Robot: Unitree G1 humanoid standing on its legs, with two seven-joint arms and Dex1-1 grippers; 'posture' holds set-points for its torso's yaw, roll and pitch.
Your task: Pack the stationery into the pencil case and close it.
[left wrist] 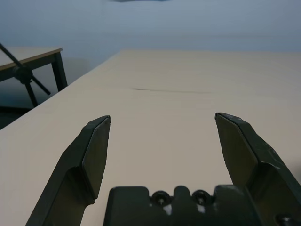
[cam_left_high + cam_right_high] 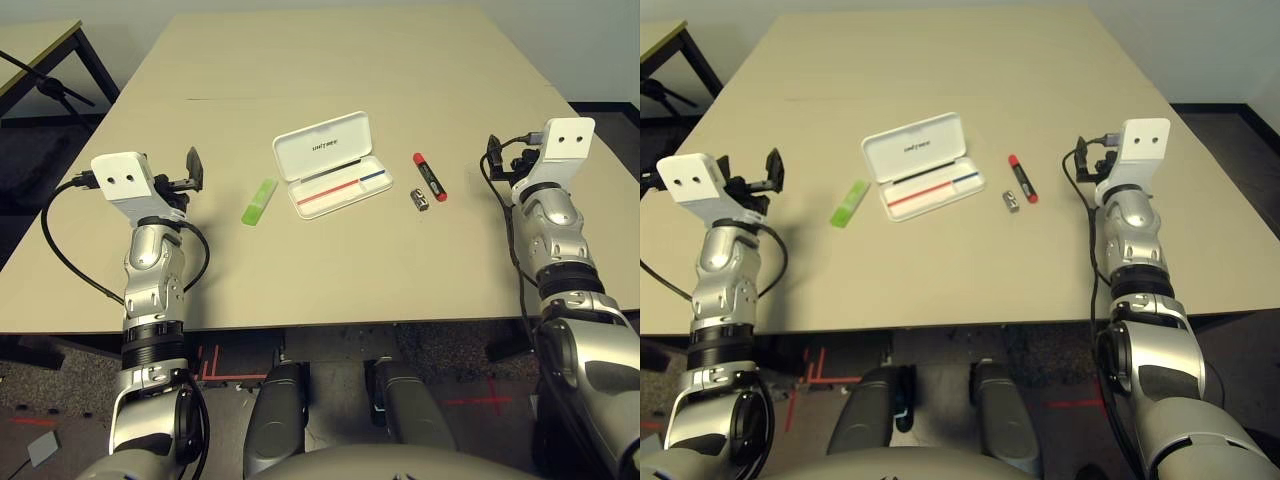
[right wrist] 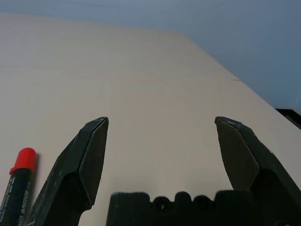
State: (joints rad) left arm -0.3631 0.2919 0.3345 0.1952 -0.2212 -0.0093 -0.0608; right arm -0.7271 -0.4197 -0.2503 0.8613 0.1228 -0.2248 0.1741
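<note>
right gripper: fingers spread wide, nothing between them. left gripper: likewise parted wide, no load. the red-and-black marker lies on the worktop to the left of the right fingers, which are the nearer pair. its long axis runs mostly away from the robot, the far end leaning left, so the right fingers would probably need to travel inward and turn to close across the barrel. the metal sharpener-like block sits just beside the marker, on its left and toward the robot's side; risk noted: a careless approach could nudge it. the light green highlighter lies to the right of the left fingers and a little closer to the robot, far end leaning right; the left arm is nearer to it. between highlighter and marker is the white pencil case, lid raised on the far side, tray facing the robot, long axis roughly side to side with the right end slightly farther off. in the tray, parallel to that axis: a red strip and a shorter blue strip, in line; cannot tell whether these are one slim item or two. count: one marker, one block, one highlighter, one case; three loose pieces outside. judged stage: packing of these three still to do, closing the lid after that.
</note>
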